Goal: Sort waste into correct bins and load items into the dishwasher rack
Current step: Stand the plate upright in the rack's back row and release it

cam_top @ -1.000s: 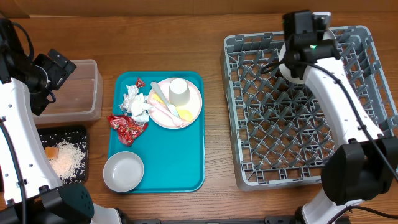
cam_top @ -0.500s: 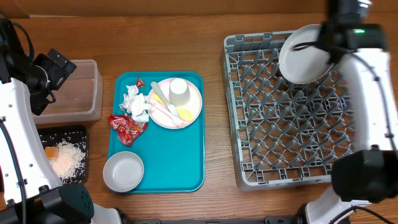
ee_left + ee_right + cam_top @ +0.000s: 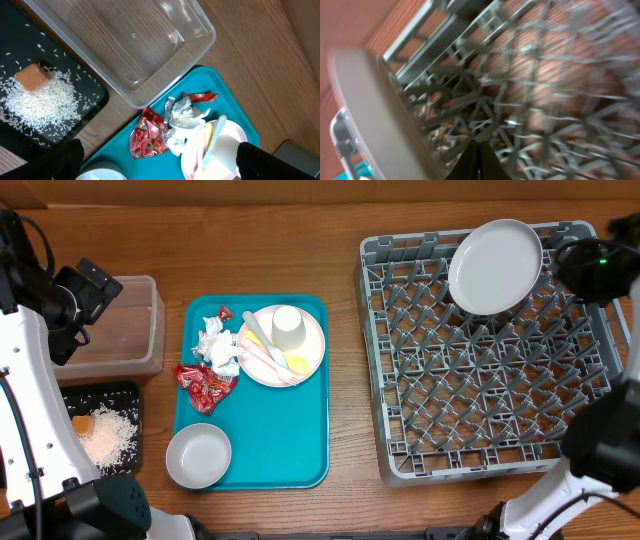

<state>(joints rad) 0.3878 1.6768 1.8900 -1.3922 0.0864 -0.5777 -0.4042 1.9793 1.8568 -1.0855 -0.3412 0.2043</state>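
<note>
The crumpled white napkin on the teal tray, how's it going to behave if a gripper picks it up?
The crumpled white napkin is probably very light and floppy, since its folds look loose and irregular. It would likely squash under a pinch rather than slip out. It lies against the red wrappers, so lifting it may nudge them.

White plate (image 3: 494,266) at the middle of the rack's far side; elsewhere apparently free pegs.
</note>
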